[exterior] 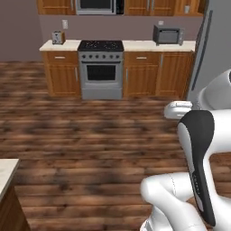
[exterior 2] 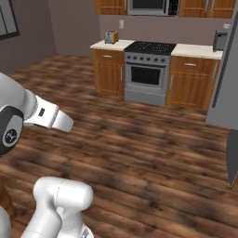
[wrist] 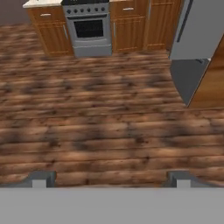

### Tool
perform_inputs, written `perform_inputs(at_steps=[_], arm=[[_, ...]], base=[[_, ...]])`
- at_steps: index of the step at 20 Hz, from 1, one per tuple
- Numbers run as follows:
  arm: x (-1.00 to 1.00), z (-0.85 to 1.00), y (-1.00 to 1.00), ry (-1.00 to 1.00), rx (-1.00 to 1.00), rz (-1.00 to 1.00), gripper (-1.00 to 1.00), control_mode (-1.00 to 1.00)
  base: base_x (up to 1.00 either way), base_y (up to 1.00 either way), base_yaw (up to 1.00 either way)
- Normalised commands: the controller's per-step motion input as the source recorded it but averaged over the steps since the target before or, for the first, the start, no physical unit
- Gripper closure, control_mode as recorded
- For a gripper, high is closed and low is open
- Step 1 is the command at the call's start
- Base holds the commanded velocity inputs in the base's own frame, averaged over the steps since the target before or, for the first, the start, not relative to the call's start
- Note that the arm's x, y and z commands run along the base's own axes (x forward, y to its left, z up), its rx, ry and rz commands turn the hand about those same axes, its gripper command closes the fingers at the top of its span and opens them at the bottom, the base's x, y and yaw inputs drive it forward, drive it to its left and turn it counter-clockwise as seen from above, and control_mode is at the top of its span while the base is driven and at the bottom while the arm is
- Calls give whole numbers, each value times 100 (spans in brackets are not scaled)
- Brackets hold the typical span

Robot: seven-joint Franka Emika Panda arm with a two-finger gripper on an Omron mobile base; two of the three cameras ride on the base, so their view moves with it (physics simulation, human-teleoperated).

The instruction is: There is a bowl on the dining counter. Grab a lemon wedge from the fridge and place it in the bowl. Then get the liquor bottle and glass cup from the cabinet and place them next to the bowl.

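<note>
A: Where were the task's things, and what did the gripper carry?

B: The fridge stood at the right of the left base view, beside the wooden base cabinets and the stove; in the hand view its grey door appeared at upper right. A corner of a pale stone table showed at lower left. The lemon wedge, bowl, bottle and cup could not be located. The gripper's two finger tips stood far apart with only wooden floor between them, so it held nothing.

A: How would the lemon wedge handle?

B: By judgement, light, soft and slippery; it should be pinched gently across its rind, not its pulp. The fridge door would be stiff, best taken at its vertical bar handle.

A: And the arm's pose?

B: The arm was folded close to the base, its hand directed forward and downward over the floor, well apart from the fridge.
</note>
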Motion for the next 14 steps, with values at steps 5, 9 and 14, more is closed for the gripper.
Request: perform_inputs(at_steps=[5,9,14], arm=[[0,0,0,0,0,0,-100,100],[0,0,0,0,0,0,-100,100],[0,0,0,0,0,0,-100,100]], base=[[100,9,-4],[100,0,-1],[100,3,-2]])
